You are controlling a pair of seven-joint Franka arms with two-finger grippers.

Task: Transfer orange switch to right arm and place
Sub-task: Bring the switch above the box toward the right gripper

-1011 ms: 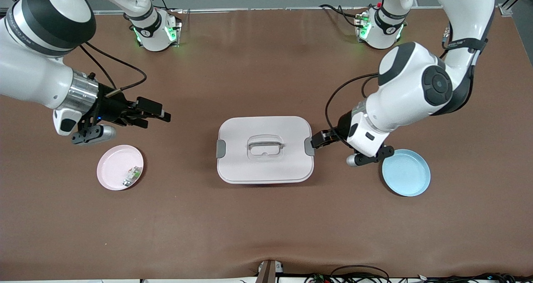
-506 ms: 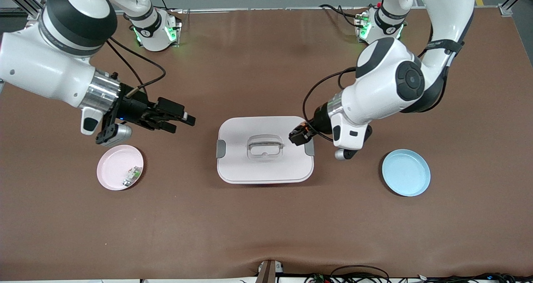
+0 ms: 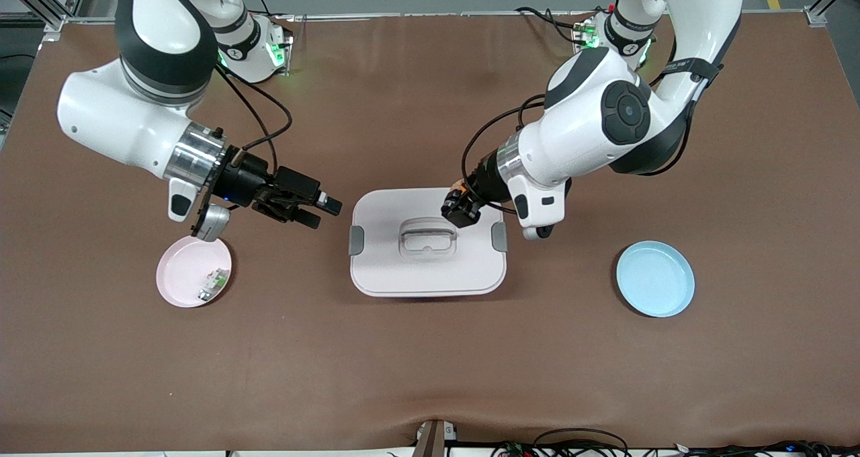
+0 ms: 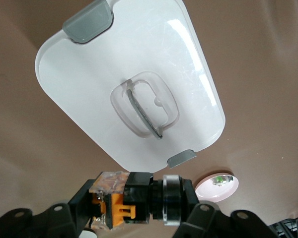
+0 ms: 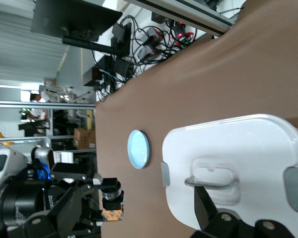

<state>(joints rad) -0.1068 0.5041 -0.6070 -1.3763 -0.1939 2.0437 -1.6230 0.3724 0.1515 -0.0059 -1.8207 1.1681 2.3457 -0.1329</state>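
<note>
The orange switch (image 4: pixel 120 202) sits clamped in the left end effector (image 3: pixel 460 205), which holds it in the air over the edge of the white lidded box (image 3: pixel 427 242) farther from the front camera. The right end effector (image 3: pixel 322 210) hangs with its fingers spread and empty just beside the box, toward the right arm's end of the tabletop. This looks like the approach to the handover: next, the right fingers should close on the switch's free end before the left lets go, then carry it, probably to the pink plate (image 3: pixel 181 269).

Obstacle at centre: white lidded box (image 3: pixel 427 242) with raised handle (image 3: pixel 428 230). Left pincer (image 3: pixel 459 210), clamped on the orange switch (image 3: pixel 458 189), occupies air over its 1 o'clock corner; right pincer (image 3: pixel 321 210), fingers spread, hangs off its 10 o'clock. Bare counter (image 3: pixel 430 363) spans 6 o'clock.
</note>
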